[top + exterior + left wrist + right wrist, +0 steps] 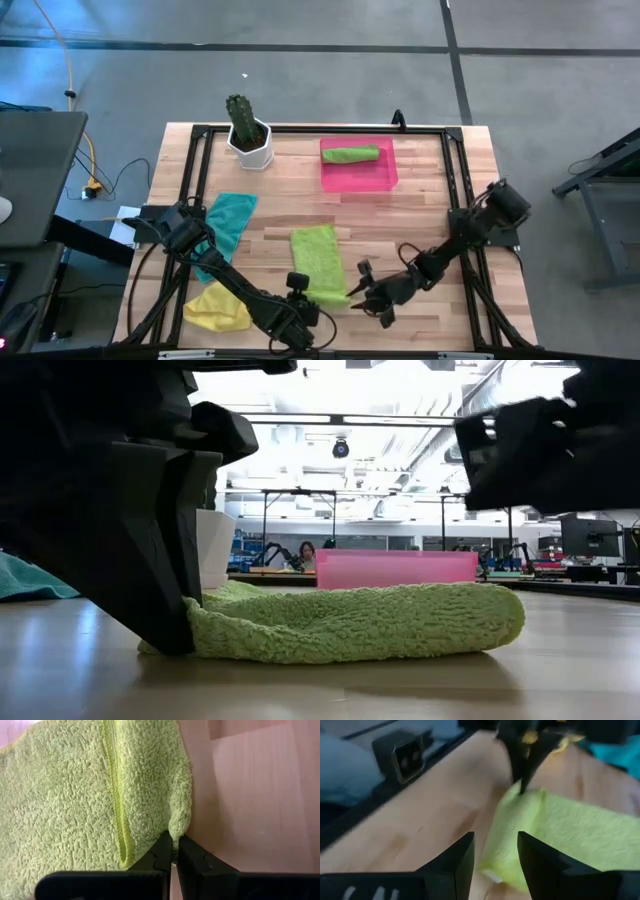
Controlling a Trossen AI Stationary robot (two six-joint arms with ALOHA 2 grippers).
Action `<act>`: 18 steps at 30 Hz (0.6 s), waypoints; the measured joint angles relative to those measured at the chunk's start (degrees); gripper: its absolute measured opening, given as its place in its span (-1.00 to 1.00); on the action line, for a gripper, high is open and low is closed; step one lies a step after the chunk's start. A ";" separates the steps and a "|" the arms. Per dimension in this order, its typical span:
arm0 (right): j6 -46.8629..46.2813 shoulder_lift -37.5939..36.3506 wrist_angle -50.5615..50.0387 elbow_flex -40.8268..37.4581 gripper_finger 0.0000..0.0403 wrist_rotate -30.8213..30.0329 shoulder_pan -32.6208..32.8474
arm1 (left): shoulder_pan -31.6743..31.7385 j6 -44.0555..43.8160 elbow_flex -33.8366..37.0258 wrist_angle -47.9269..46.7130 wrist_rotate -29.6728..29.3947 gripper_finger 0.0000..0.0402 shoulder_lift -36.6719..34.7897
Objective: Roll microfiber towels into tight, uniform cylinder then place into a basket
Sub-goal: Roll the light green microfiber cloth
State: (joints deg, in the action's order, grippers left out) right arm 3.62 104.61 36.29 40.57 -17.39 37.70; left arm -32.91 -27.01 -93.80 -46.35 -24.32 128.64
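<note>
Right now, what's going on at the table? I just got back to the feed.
The left gripper is shut on the near edge of the flat lime green towel in the middle of the table. The right gripper is open just beside that same edge, not gripping yet. One rolled green towel already lies in the pink basket. The teal towel and yellow towel wait unrolled on the left side.

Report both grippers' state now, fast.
Left gripper: shut on the edge of the flat lime green towel at the table's front.
Right gripper: open, holding nothing, beside that towel's near end.
</note>
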 joint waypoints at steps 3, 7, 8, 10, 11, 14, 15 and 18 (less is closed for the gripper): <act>0.75 2.90 0.77 -0.04 -0.30 0.61 0.70 | 0.00 -3.58 -0.02 0.23 -0.15 -0.97 0.00; 1.79 5.88 2.64 1.76 -0.24 1.35 1.77 | -0.17 -7.30 -0.04 0.32 -0.17 -0.97 0.00; 2.83 6.40 2.48 2.50 -0.21 1.43 2.19 | -0.17 -7.88 -0.04 0.43 -0.20 -0.97 0.00; 5.39 7.16 1.52 4.18 -0.14 1.49 2.89 | -0.22 -9.19 -0.05 0.66 -0.20 -0.97 0.00; 6.79 7.40 0.45 5.05 -0.10 1.38 3.20 | -0.22 -9.86 -0.05 0.94 -0.20 -0.97 0.00; 10.58 7.85 -3.59 7.40 0.00 -1.19 3.75 | -0.22 -10.55 -0.07 2.12 -0.17 -0.97 0.02; 11.11 7.86 -4.61 7.92 0.02 -2.64 3.73 | -0.22 -10.55 -0.07 2.70 -0.17 -0.97 0.04; 11.45 7.86 -6.90 8.97 0.05 -5.13 3.18 | -0.22 -10.55 -0.07 4.83 -0.11 -0.97 0.09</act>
State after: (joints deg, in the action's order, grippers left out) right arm 15.07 112.46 29.39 49.54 -22.51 40.88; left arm -33.12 -37.56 -93.86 -41.53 -24.43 128.73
